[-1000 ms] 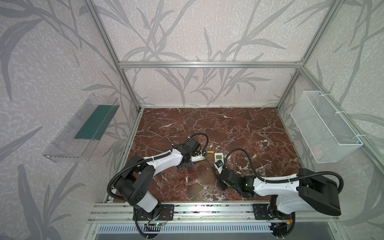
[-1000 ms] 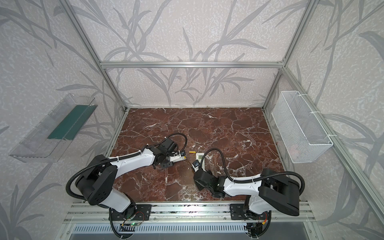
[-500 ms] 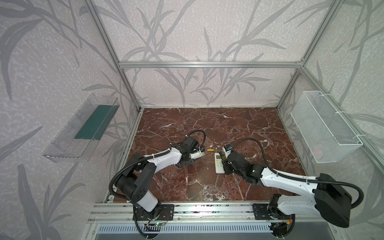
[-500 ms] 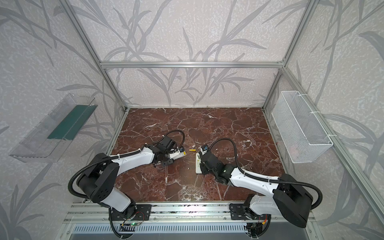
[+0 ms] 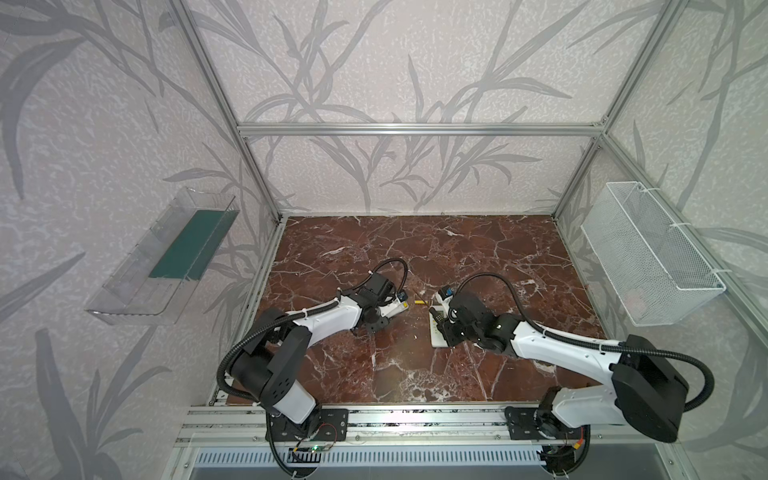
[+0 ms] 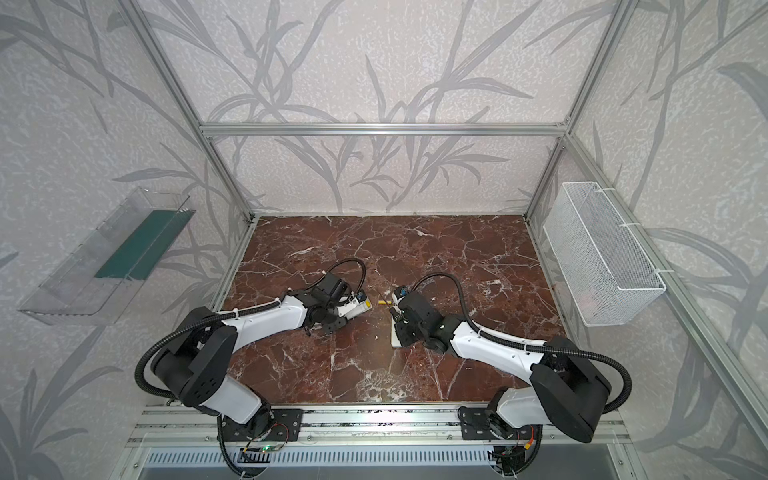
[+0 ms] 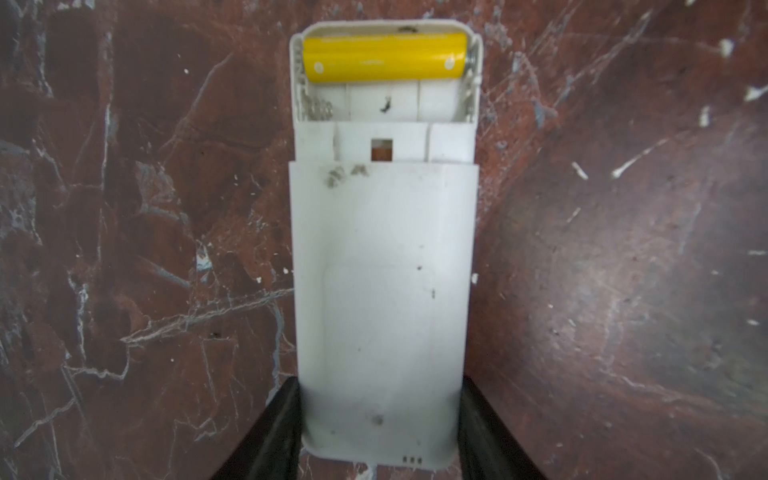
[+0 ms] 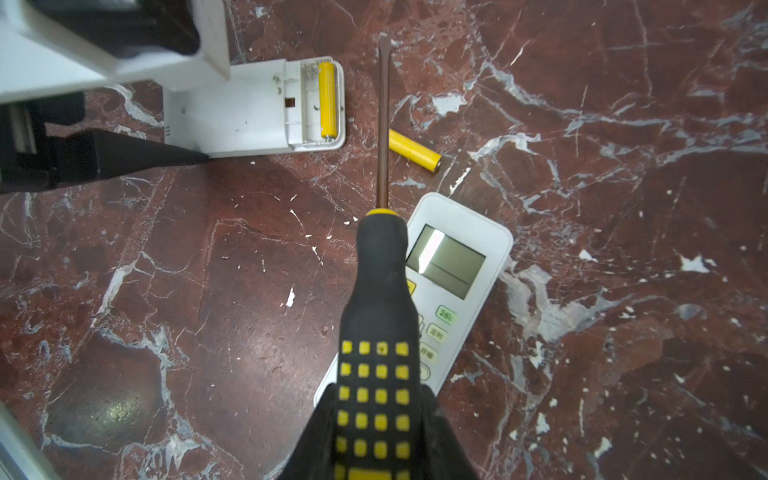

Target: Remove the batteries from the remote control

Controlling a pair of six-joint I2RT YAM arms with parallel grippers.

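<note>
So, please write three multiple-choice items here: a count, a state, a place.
1. How many yellow cylindrical batteries sit in the open white plastic remote? A none; B two; C one.
2. The right gripper is: A shut on the black-and-yellow-handled screwdriver; B open; C shut on a battery.
3. The loose battery lies: A in that remote; B on the red marble table; C on the screwdriver's handle.
Key: 1C, one slot filled, one bare; 2A, it clamps the handle; 3B, marble lies under it.
</note>
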